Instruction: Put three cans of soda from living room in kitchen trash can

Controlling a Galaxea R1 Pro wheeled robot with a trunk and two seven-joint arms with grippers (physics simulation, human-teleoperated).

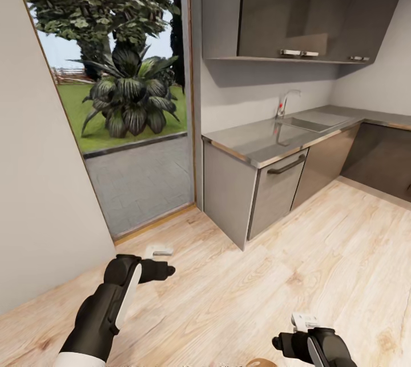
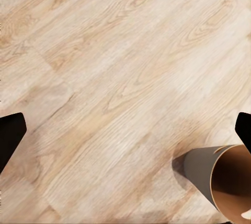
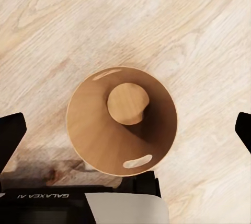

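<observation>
The tash can stands upright on the light wood floor, a round tapered bin with a tan wood-like inside. The right wrist view looks straight down into it, and just its bare round bottom shows inside. My right gripper hangs above it, open and holding nothing. The bin's grey outer wall shows beside my left gripper, which is also open over bare floor. In the head view the bin's rim peeks in at the lower edge, between the left gripper and the right gripper. The cans of soda are out of view.
A grey kitchen counter with a steel sink and faucet runs ahead and to the right, with dark wall cabinets above. A glass door to the garden is ahead on the left, beside a plain wall.
</observation>
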